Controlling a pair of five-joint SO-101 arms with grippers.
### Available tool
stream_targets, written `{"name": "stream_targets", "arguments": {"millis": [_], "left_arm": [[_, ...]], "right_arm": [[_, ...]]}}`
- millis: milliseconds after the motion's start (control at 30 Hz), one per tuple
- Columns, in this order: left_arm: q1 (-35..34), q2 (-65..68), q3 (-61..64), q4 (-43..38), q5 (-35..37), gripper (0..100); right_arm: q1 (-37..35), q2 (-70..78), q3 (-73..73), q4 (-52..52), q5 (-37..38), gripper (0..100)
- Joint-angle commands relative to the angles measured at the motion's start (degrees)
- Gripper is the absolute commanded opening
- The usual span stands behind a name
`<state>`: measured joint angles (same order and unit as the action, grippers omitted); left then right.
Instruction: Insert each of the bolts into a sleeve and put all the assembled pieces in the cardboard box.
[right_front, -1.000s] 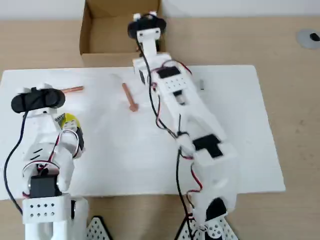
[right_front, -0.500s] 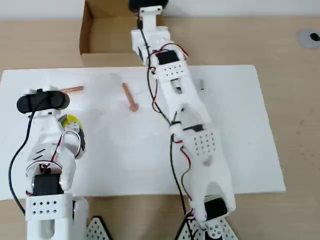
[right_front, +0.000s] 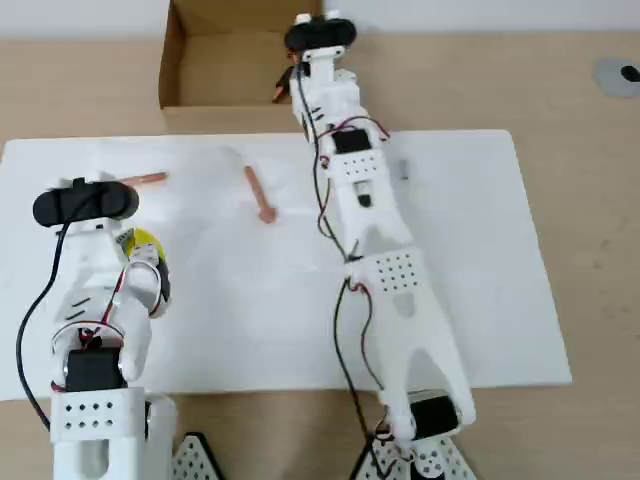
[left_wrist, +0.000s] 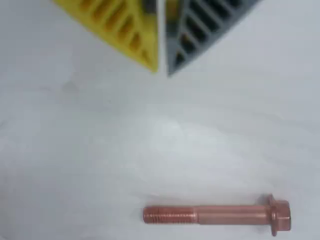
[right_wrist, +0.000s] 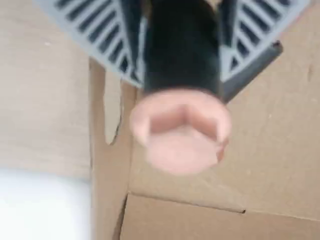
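Note:
My right gripper (right_wrist: 181, 75) is shut on a black sleeve (right_wrist: 181, 55) with a copper bolt inside it; the bolt's head (right_wrist: 180, 131) faces the camera. It hangs over the floor of the cardboard box (right_wrist: 280, 150). In the high view this arm stretches to the box (right_front: 215, 65), with the assembled piece (right_front: 285, 88) at the box's right side. My left gripper (left_wrist: 161, 67) is shut with nothing in it, its yellow finger (left_wrist: 117, 25) pressed against the grey one, hovering above a loose bolt (left_wrist: 215, 216). Two loose bolts (right_front: 150, 179) (right_front: 260, 193) lie on the white mat.
The white mat (right_front: 480, 300) covers most of the wooden table. A small grey piece (right_front: 404, 170) lies on the mat beside the right arm. A grey disc (right_front: 615, 75) sits at the table's far right. The left arm (right_front: 95, 300) stands at the mat's left side.
The right arm has stretched forward and turned its wrist, carrying the sleeved bolt towards the box's right side. The left arm shifted only slightly. Both loose bolts lie as before.

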<state>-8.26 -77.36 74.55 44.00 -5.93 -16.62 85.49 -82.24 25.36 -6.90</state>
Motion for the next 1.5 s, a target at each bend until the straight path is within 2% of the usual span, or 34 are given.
{"name": "stream_targets", "arguments": {"millis": [0,167,267,433,567,667,767,900,1100,1333,1467], "left_arm": [[-0.6,0.1,-0.4,-1.1,-0.2,1],[-0.6,0.1,-0.4,-1.1,-0.1,1],[-0.6,0.1,-0.3,-1.1,0.2,1],[-0.8,0.4,-1.6,-1.1,5.5,1],[-4.4,0.7,-5.8,-0.7,11.9,1],[-7.0,3.0,-9.8,-0.5,14.2,5],[-10.0,11.5,-14.0,-0.8,19.3,7],[-13.5,28.7,-23.7,-2.5,31.0,7],[-13.3,54.8,-41.5,-4.7,49.1,7],[-11.0,78.5,-60.2,-4.6,61.5,7],[-11.4,88.1,-69.9,-2.1,65.1,7]], "right_arm": [[-0.5,0.7,-5.7,1.8,3.3,3.6],[-0.5,1.3,-8.0,9.1,2.9,17.9],[-0.5,1.3,-10.4,11.3,2.9,18.2],[-1.4,0.8,-13.3,15.1,2.9,18.2],[-1.6,0.7,-13.3,16.4,3.0,18.2],[-1.6,-0.7,-13.4,20.0,3.0,18.2],[-1.6,-4.9,-13.4,27.3,3.0,18.2],[-1.7,-12.3,-13.2,41.0,3.0,18.2],[-3.3,-19.2,-13.2,59.1,3.3,18.3],[-4.2,-20.8,-13.2,66.6,3.3,18.3],[-4.2,-20.7,-13.2,68.7,3.3,18.3]]}}
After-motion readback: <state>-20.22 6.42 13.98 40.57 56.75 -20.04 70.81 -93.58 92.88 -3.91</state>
